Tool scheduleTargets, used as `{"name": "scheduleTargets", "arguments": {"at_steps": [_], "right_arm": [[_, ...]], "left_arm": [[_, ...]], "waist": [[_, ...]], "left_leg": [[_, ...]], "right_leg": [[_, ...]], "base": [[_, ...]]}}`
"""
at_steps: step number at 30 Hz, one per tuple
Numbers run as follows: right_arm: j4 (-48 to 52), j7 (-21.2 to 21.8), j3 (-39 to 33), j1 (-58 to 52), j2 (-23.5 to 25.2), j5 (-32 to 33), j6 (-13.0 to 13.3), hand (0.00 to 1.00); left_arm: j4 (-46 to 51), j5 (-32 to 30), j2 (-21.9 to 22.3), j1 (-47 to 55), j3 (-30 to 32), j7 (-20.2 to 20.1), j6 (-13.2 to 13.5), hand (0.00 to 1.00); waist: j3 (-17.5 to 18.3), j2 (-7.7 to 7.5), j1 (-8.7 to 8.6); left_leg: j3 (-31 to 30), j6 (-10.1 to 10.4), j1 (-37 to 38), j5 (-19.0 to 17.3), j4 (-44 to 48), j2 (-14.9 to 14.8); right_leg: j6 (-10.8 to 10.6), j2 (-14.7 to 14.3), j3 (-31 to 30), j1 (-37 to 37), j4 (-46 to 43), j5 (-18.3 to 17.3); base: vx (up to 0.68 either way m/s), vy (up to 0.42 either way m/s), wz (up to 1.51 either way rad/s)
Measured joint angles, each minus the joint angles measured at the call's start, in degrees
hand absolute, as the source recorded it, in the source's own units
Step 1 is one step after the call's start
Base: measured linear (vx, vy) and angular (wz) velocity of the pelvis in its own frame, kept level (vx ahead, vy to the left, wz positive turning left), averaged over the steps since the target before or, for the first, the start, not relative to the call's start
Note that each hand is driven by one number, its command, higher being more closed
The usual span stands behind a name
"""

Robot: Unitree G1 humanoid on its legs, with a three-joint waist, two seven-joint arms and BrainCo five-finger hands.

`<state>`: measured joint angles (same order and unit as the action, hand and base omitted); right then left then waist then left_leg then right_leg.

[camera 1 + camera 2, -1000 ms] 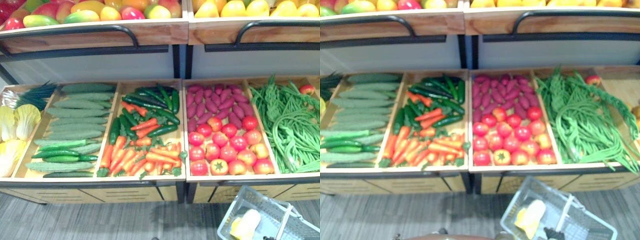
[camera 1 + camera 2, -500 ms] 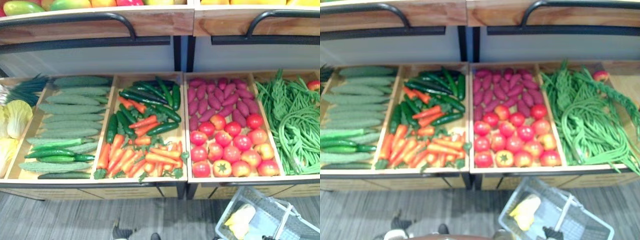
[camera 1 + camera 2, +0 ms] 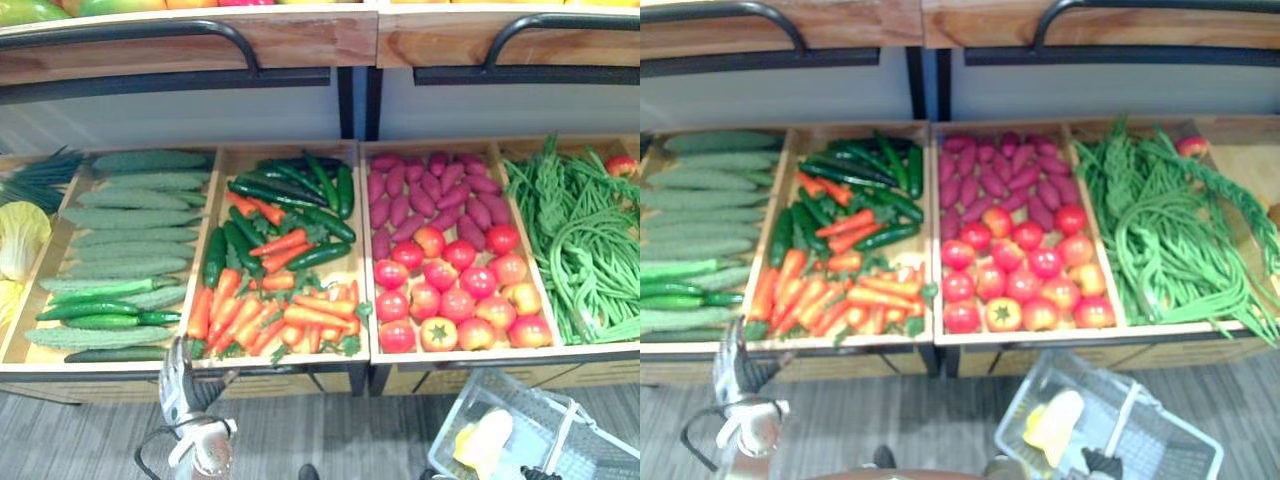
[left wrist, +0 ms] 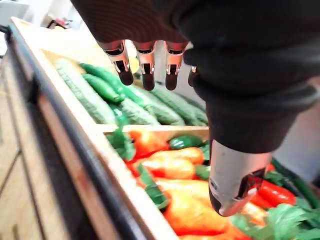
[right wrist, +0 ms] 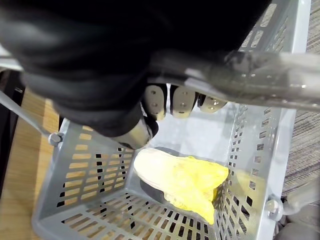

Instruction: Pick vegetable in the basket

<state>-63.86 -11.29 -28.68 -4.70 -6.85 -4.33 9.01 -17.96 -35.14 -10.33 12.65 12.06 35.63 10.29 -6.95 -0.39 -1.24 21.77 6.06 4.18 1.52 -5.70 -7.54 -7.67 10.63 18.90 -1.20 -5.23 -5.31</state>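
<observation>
I see the basket [image 3: 452, 425] low on my right, in front of the stand and just below the front edge of the tomato tray. It is pale grey plastic with slotted lattice walls and a solid floor, set at an angle to the stand. Its handle [image 3: 1120, 420] crosses above the opening, and my right hand [image 5: 182, 102] has its fingers curled round that bar. Inside lies one vegetable [image 3: 1055, 425]: pale yellow and leafy, whitish at one end and crinkled at the other. It lies on its side on the basket floor, near one wall. I cannot tell whether the basket rests on the ground or hangs.
</observation>
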Motion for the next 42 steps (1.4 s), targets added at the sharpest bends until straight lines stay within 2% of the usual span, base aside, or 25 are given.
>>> {"name": "scheduleTargets", "arguments": {"at_steps": [6, 9, 11, 16, 19, 23, 26, 32, 42], "right_arm": [[0.0, 0.0, 1.2, 0.0, -0.2, 0.0, 0.5, 1.00], [0.0, 0.2, 2.1, 0.0, -0.7, 0.0, 0.5, 1.00], [0.1, 0.5, 2.2, 0.0, -1.3, -0.1, 0.6, 1.00], [0.2, 0.7, 2.1, 0.0, -1.6, -0.2, 1.0, 1.00], [0.4, 0.7, 2.0, 0.0, -1.8, -0.2, 1.0, 1.00], [0.5, 1.1, 0.9, 0.0, -2.3, -0.3, 0.9, 1.00], [0.8, 1.7, -0.2, -0.5, -2.5, -0.3, 0.9, 1.00], [2.7, 1.8, 0.0, -1.6, -3.4, -0.4, 0.8, 1.00], [4.4, 1.8, 0.5, -1.6, -3.4, -0.8, -0.2, 1.00]], "left_arm": [[6.8, -2.2, -3.4, 0.0, -1.0, 0.2, 1.7, 0.00], [8.6, -2.6, -6.8, 0.0, -1.9, -0.5, 2.5, 0.00], [8.6, -4.0, -10.9, -0.1, -3.5, -2.5, 3.4, 0.00], [8.6, -4.8, -17.9, -1.4, -6.6, -6.1, 3.9, 0.00], [7.4, -6.0, -23.2, -2.7, -9.9, -9.3, 5.5, 0.00], [6.3, -6.2, -27.1, -4.7, -14.4, -13.1, 6.8, 0.00], [4.3, -6.2, -30.1, -6.3, -19.8, -14.8, 9.1, 0.00], [2.9, -6.5, -32.2, -9.2, -26.9, -17.0, 10.5, 0.00], [-1.6, -9.1, -33.8, -15.6, -32.6, -18.4, 10.1, 0.00]], "waist": [[0.5, 0.21, -0.09], [0.6, 0.33, -0.09], [0.8, 0.63, -0.18], [1.2, 1.03, -0.23], [1.4, 1.36, -0.21], [1.9, 2.13, -0.30], [2.2, 2.80, -0.30], [2.5, 3.66, -0.20], [2.6, 3.95, -0.17]], "left_leg": [[1.0, 0.2, 0.0, -0.1, 0.2, -0.3], [1.3, 0.2, 0.1, -0.1, 0.2, -0.3], [1.6, 0.1, 0.1, -0.1, 0.2, -0.3], [3.1, 0.1, 0.1, -0.2, 0.2, -0.2], [4.3, 0.0, 0.1, -0.2, 0.2, -0.2], [5.1, -0.2, 0.1, -0.4, 0.2, -0.1], [5.9, -0.2, 0.4, -0.4, 0.2, 0.0], [6.6, -0.2, 0.0, -0.4, 0.2, -0.1], [8.0, -0.1, 0.0, -0.4, 0.2, -0.1]], "right_leg": [[0.6, -0.6, -0.8, 0.2, 1.0, 0.5], [0.6, -0.7, -2.1, 0.8, 1.0, 0.6], [0.7, -0.7, -2.9, 1.2, 1.0, 0.8], [0.9, -0.8, -5.0, 2.2, 1.1, 1.5], [0.8, -0.8, -6.3, 3.1, 1.1, 2.1], [0.8, -0.8, -7.4, 4.0, 1.0, 2.8], [0.4, -0.9, -8.4, 4.1, 1.0, 3.1], [0.3, -0.9, -9.1, 5.1, 0.8, 3.2], [0.3, -1.0, -10.0, 5.9, 0.8, 3.2]], "base": [[0.03, -0.006, -0.09], [0.02, -0.001, -0.16], [0.01, 0.001, -0.16], [-0.02, 0.004, -0.17], [-0.05, 0.004, -0.18], [-0.07, 0.002, -0.17], [-0.05, -0.006, -0.13], [-0.01, -0.008, -0.06], [0.02, -0.009, -0.06]]}}
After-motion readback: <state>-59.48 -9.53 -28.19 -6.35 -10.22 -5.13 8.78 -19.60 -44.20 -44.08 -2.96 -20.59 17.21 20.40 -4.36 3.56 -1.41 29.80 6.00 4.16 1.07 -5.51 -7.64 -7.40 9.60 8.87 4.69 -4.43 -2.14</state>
